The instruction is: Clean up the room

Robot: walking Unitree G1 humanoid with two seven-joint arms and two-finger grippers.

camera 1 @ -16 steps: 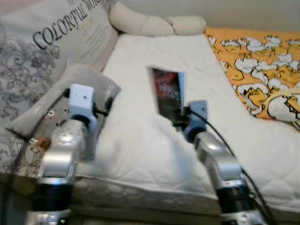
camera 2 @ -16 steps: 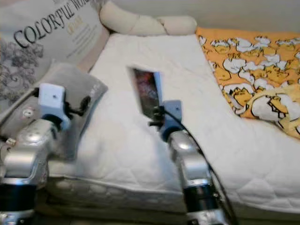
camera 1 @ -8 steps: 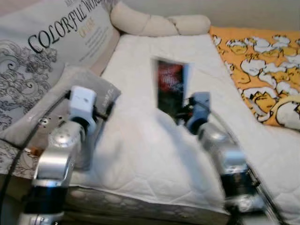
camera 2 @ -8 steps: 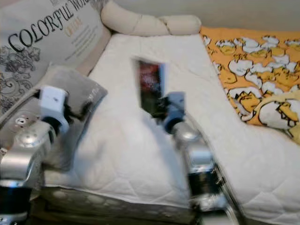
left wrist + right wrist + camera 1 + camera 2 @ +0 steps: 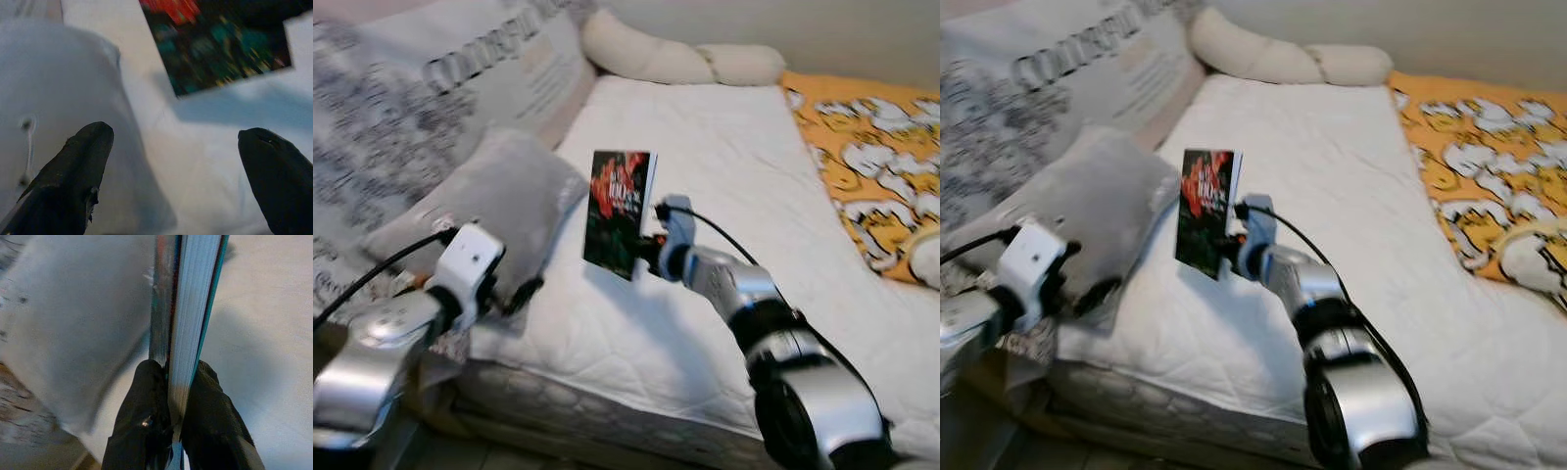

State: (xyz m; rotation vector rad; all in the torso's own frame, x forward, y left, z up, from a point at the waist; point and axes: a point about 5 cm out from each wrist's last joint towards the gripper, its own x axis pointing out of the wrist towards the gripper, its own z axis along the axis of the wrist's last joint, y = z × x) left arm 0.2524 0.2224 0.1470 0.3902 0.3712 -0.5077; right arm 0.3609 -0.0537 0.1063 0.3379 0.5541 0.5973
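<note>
The right gripper (image 5: 171, 382) pinches a book (image 5: 619, 211) by its right edge, holding it upright above the white mattress (image 5: 724, 176) near its left edge. Just beside it lies a grey pillow (image 5: 494, 201), with a printed cushion (image 5: 401, 108) behind. The left gripper (image 5: 178, 161) hovers wide open and empty over the pillow's edge. An orange blanket (image 5: 871, 157) covers the far right side.

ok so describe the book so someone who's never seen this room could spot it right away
Start at the white mattress with the grey pillow at its left edge. Just right of that pillow, the right gripper holds a book upright above the sheet. Its dark cover with red artwork stands out against the pale bedding.
</note>
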